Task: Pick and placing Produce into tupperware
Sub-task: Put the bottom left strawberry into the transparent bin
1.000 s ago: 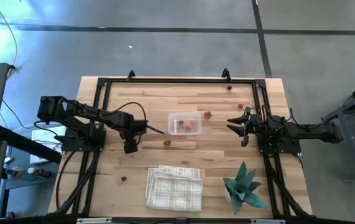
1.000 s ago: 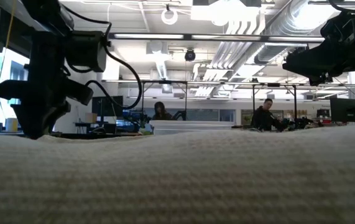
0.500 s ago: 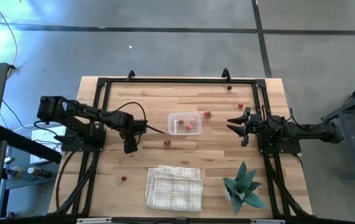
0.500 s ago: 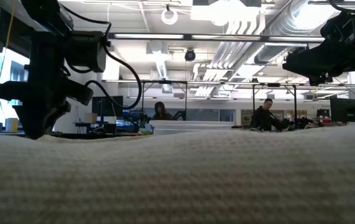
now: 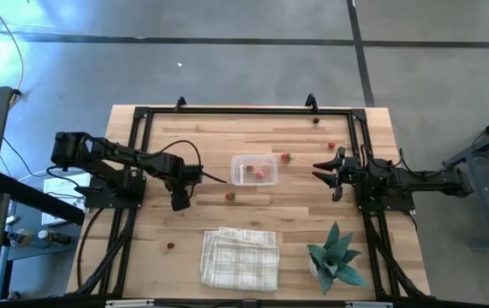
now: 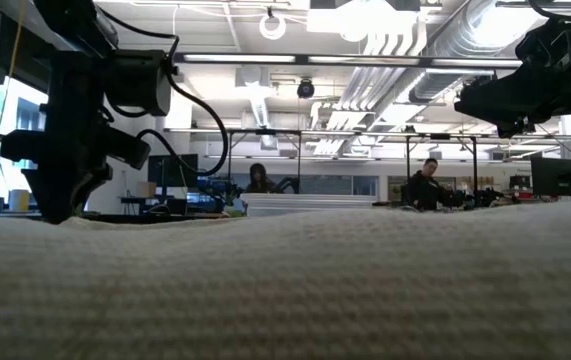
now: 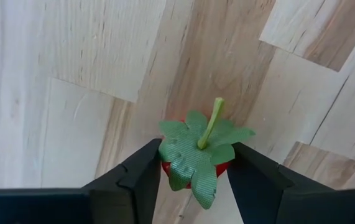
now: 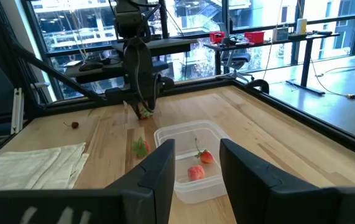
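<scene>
I'm at the pick step: my left gripper [image 7: 193, 177] is down at the worktop [image 5: 201, 137], fingers either side of a red strawberry [image 7: 196, 155] and touching it, seemingly closed on it. Next I'd lift and carry it to the tupperware [image 5: 253, 168], which already holds two pieces. My right gripper [image 5: 327, 174] waits open beside the container.

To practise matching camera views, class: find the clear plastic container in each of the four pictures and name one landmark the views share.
High view: the clear container sits mid-table, between the two arms.
Low view: not visible; the cloth blocks the table.
Left wrist view: not in it.
Right wrist view: centre, beyond the right gripper, red pieces inside.
Shared landmark: the left gripper, at a strawberry.
</scene>
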Available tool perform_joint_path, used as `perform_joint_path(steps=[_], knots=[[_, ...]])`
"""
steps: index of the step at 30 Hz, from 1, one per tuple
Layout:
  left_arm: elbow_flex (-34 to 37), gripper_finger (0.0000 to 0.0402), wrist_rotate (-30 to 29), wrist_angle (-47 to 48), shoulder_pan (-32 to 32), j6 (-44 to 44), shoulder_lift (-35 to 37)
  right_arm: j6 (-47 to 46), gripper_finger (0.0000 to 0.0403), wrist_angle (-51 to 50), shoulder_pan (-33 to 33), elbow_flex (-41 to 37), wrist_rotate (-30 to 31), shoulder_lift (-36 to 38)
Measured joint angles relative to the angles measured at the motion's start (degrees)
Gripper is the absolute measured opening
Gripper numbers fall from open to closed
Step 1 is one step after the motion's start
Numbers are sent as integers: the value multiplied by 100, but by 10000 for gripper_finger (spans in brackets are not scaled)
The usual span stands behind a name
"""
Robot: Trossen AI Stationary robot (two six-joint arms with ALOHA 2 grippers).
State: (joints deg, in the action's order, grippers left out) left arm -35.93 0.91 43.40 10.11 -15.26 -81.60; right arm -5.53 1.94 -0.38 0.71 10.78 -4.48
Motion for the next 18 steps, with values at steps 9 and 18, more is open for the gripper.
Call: perform_joint_path(steps=[9, 18], knots=[[-84, 140, 247, 101, 0, -10, -7, -1, 117, 1, 0, 0, 0, 1], [-715, 148, 211, 380, -2, -5, -4, 0, 117, -1, 0, 0, 1, 1]])
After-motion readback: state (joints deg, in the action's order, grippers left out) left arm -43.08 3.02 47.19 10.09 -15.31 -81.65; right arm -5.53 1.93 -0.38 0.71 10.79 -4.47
